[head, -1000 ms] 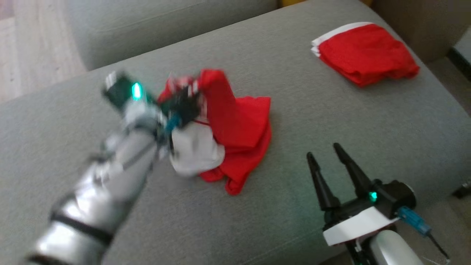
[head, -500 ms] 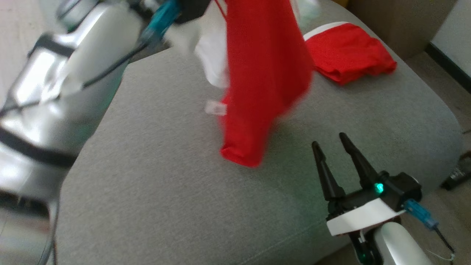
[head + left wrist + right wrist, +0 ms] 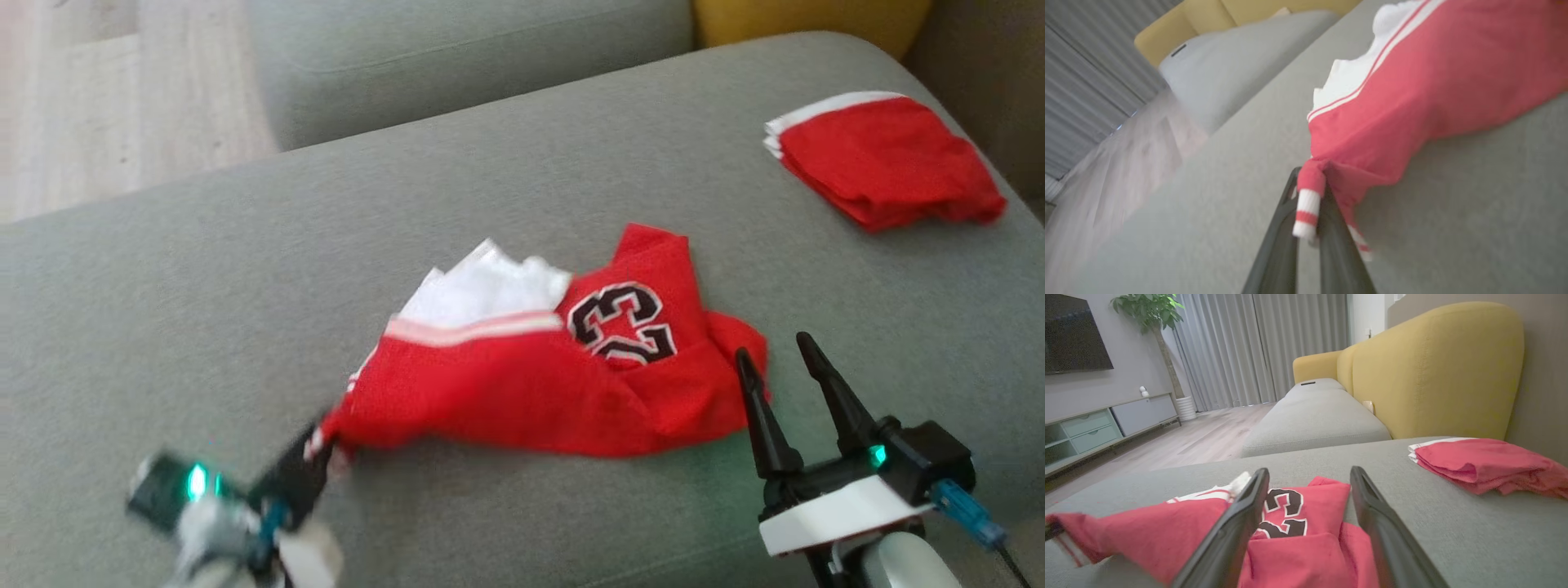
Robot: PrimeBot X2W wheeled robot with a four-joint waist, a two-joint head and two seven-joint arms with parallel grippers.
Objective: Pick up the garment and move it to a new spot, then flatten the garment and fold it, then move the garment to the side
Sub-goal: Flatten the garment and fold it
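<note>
Red garment (image 3: 506, 392) down from midair, tight between left fingers (image 3: 1337, 253), right fingers (image 3: 759, 416) apart

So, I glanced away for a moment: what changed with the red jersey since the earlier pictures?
The left gripper lifted the crumpled jersey off the cushion, then laid it down stretched out, number showing; its fingers still pinch a striped edge. The right gripper stayed open and idle, and the folded red garment stayed put.

My head camera is looking steeply down on the grey sofa seat (image 3: 163, 310). My left wrist camera is skimming it close and low; my right is facing the yellow backrest (image 3: 1433, 367). All are sharing the red garment (image 3: 506, 392).
</note>
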